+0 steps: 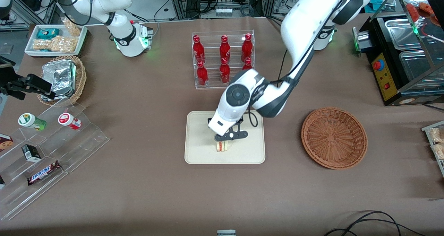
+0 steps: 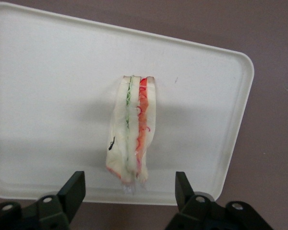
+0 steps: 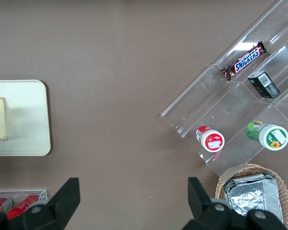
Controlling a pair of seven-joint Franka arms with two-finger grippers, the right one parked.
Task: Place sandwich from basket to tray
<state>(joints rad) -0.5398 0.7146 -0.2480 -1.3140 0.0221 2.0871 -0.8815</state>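
Sandwich (image 2: 132, 129) sits on the tray (image 1: 197, 153), standing on edge with the cut side up, red and green filling showing between pale bread slices. It's about in the middle of the tray. Claw (image 1: 225, 140) is right above it, fingers (image 2: 73, 189) spread wide, one on each side of the wedge and clear of the bread, so nothing is gripped. Basket (image 1: 334, 137) is on the desk toward the working arm's end, well apart from the tray, nothing in it.

Handling, my read: light, soft, squashes easily, layers could slide apart or the wedge could tip flat if nudged. If it needs regripping, take it across the two flat bread faces, low-to-mid on the wedge, gentle squeeze only; avoid pinching the thin tip.

Looks like placement is basically done; what's left is lifting straight up without brushing the slices.
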